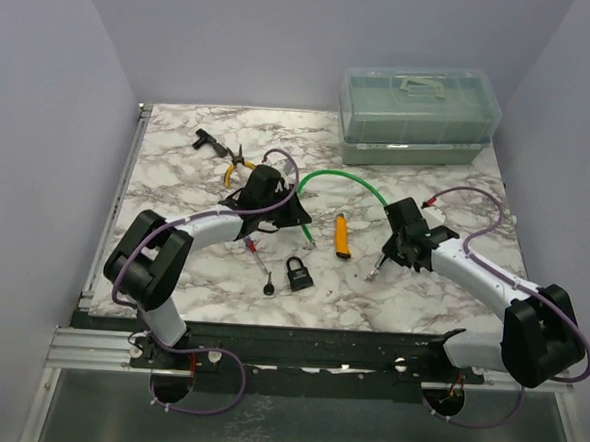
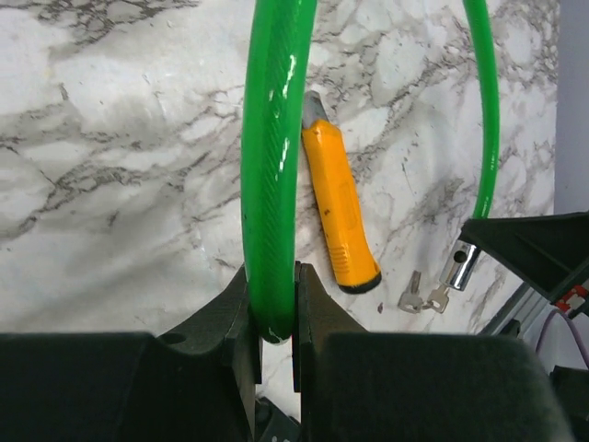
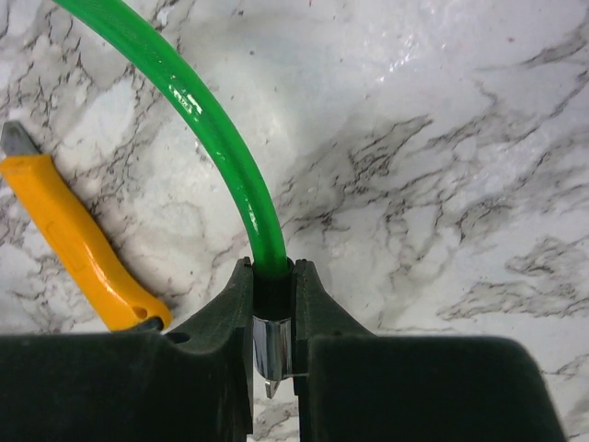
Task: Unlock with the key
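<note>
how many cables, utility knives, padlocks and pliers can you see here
green cable: 1
orange utility knife: 1
black padlock: 1
yellow-handled pliers: 1
total: 4

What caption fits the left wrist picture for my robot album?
Left gripper pinches the green cable; an orange utility knife and small silver keys lie on the marble table.

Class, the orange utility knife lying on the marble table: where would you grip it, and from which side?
Probably mid-handle of the orange utility knife, from straight above, fingers across its narrow width: it lies flat, long and slim, grey blade tip exposed at one end.
</note>
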`<move>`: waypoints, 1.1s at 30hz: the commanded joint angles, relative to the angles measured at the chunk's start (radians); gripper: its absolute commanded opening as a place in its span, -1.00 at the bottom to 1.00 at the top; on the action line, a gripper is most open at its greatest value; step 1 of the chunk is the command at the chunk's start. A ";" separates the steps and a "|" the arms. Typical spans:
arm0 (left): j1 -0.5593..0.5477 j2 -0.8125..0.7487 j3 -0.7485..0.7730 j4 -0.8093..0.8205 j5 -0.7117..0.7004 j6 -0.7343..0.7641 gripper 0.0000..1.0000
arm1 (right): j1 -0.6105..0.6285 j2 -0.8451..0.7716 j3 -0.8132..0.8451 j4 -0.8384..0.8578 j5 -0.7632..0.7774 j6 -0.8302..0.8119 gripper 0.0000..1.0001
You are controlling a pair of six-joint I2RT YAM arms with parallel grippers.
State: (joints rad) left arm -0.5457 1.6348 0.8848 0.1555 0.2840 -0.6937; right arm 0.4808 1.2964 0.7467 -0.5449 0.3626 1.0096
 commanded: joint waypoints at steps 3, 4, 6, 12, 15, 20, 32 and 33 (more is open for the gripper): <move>0.084 0.143 0.138 -0.045 0.041 0.005 -0.90 | -0.063 0.091 0.057 0.001 0.079 -0.055 -0.99; 0.091 0.165 0.155 -0.048 0.052 0.000 -0.82 | -0.065 0.110 0.071 0.002 0.082 -0.058 -0.99; 0.105 0.205 0.192 -0.054 0.089 -0.003 -0.59 | -0.068 0.152 0.099 -0.002 0.086 -0.058 -0.99; 0.146 0.320 0.307 -0.081 0.147 -0.006 -0.42 | -0.083 0.263 0.185 -0.005 0.091 -0.072 -0.99; 0.162 0.349 0.342 -0.097 0.167 -0.012 -0.26 | -0.092 0.305 0.221 -0.018 0.096 -0.072 -0.99; 0.168 0.319 0.341 -0.094 0.138 -0.002 -0.08 | -0.107 0.333 0.250 -0.014 0.092 -0.083 -0.99; 0.171 0.183 0.323 -0.152 0.070 0.033 0.19 | -0.146 0.318 0.328 -0.053 0.117 -0.140 0.02; 0.171 0.160 0.312 -0.154 0.070 0.036 0.21 | -0.152 0.310 0.327 -0.053 0.120 -0.144 0.20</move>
State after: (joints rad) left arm -0.3771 1.9160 1.2156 0.0200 0.3859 -0.6891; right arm 0.3496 1.6268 1.0569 -0.5709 0.4213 0.8928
